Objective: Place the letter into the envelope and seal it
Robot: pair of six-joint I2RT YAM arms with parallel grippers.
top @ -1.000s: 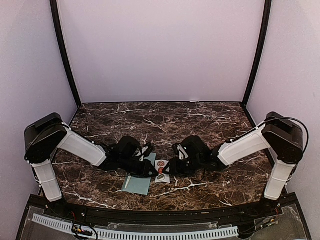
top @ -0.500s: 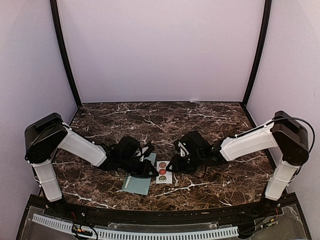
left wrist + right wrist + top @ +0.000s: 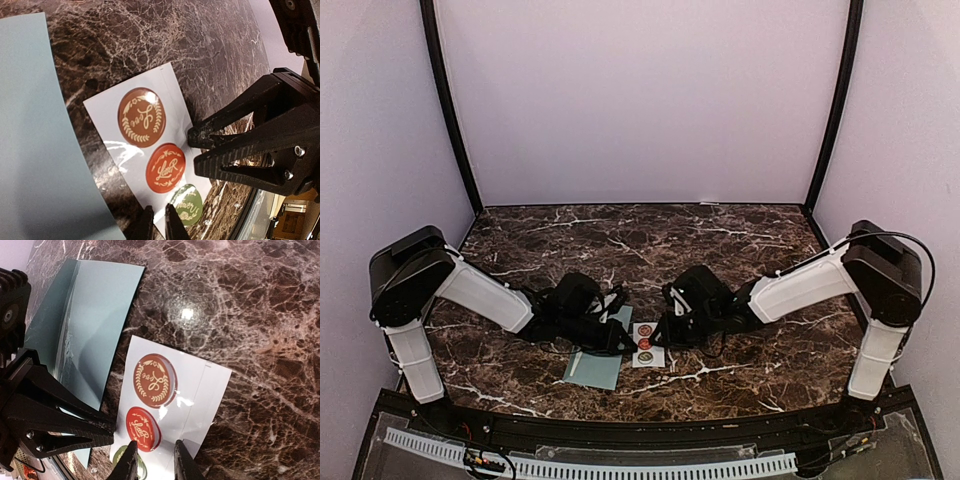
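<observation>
The right gripper [image 3: 154, 456] has narrowed to a slim gap, tips at the sticker strip [image 3: 200, 390] edge. Sealing is judged started; all stickers remain on the strip. The left gripper [image 3: 159, 224] is nearly closed at the strip's opposite edge. The envelope [image 3: 90, 320], pale teal, lies flat just beside the strip on that side.

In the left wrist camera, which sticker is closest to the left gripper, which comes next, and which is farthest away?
1. Green sticker, right beside the left gripper at the bottom of the view.
2. Orange-red sticker, in the middle of the white sheet.
3. Brown sticker, at the sheet's far end.
</observation>
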